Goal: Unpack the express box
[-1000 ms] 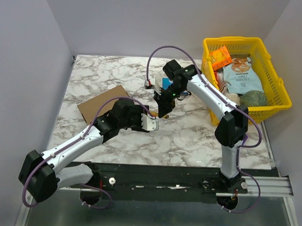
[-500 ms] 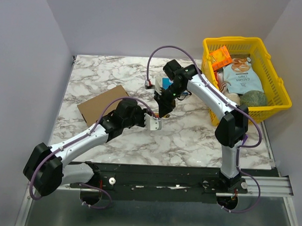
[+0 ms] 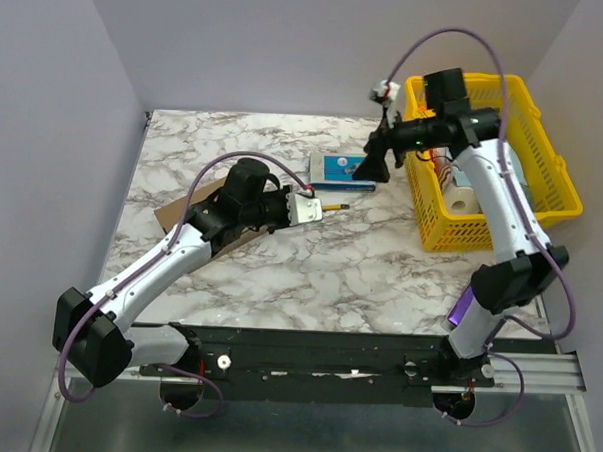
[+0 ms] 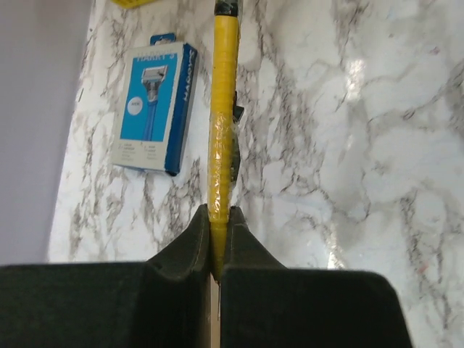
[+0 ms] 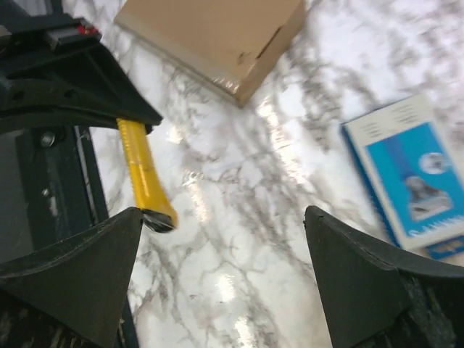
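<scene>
The express box (image 3: 174, 213), plain brown cardboard, lies flat at the left of the marble table, mostly hidden under my left arm; the right wrist view shows its corner (image 5: 217, 36). My left gripper (image 3: 307, 208) is shut on one end of a slim yellow tool (image 4: 223, 109), which points away from it toward the blue box. The tool's black tip (image 5: 156, 220) shows in the right wrist view. My right gripper (image 3: 369, 169) hangs open and empty above the table beside the basket, its fingers (image 5: 348, 261) wide apart.
A small blue box with a white label (image 3: 342, 170) lies at the back centre, also seen in the left wrist view (image 4: 156, 105). A yellow plastic basket (image 3: 558, 192) with packets and a roll stands at the back right. Walls close in on both sides.
My right gripper has let go of the yellow tool, opened wide and swung up and right toward the basket. My left gripper has shut on the tool and now holds it alone.
</scene>
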`<state>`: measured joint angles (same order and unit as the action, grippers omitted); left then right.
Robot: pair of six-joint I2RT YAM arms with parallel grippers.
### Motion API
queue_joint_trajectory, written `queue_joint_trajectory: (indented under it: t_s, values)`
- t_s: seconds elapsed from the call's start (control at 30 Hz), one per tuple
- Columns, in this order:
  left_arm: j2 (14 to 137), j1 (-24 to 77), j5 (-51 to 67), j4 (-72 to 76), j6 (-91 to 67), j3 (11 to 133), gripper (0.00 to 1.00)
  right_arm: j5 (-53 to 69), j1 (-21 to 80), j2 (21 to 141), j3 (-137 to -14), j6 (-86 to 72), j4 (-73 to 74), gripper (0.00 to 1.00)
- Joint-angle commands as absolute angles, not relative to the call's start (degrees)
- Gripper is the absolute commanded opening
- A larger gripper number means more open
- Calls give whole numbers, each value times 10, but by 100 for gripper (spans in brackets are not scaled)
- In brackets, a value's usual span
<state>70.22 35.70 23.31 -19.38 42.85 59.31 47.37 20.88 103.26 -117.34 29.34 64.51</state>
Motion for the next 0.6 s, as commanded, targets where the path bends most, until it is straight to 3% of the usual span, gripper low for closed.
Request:
queue_joint_trajectory:
  t_s: [0.0,0.1,0.23,0.33,0.57]
  values:
    - [713,325,372,-252,323,649,0,563,189,962,-1116,295,563,100]
    - [741,299,438,-258,252,685,0,608,190,894,-1018,309,480,100]
    - [745,275,515,-206,205,688,0,580,198,805,-881,280,328,100]
    - [750,274,531,-179,175,689,0,592,209,808,-883,297,343,98]
    - [754,274,547,-141,129,690,0,606,228,832,-897,264,340,82]
